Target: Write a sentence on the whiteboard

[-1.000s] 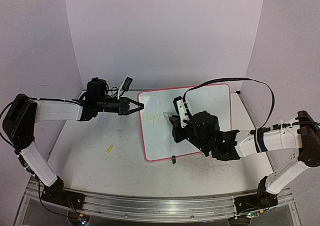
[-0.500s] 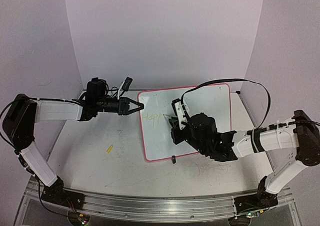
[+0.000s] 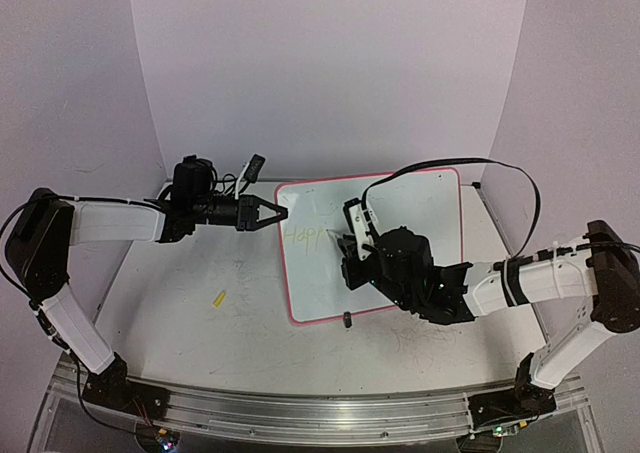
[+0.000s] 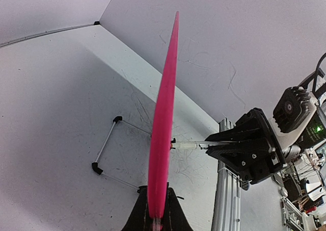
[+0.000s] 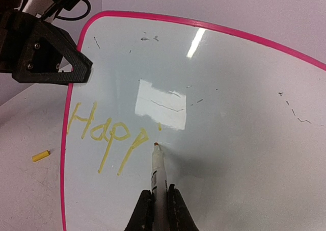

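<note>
On my overhead feed, far left, a small yellow piece (image 3: pixel 218 298) lies on the table (image 3: pixel 180 313), well apart from everything else. Next over, the left gripper (image 3: pixel 279 215) reaches in sideways and is clamped on the whiteboard (image 3: pixel 425 208) at its left pink rim. My left wrist feed shows that rim edge-on, pinched between the 2 fingers (image 4: pixel 178 221). The whiteboard sits right of the table's centre, near the back wall, with 1 black clip foot (image 3: pixel 346 320) at its near edge. The sentence (image 5: pixel 104 131) runs along the board's upper left and reads only "Happ" in yellow-green. Just right of the last p, the marker (image 5: pixel 156 170) points at the board. Its tip is at or very near the surface, and I can't tell whether it touches. The right gripper (image 5: pixel 160 206) is closed tight around the marker's barrel, its arm coming in from the right.
</note>
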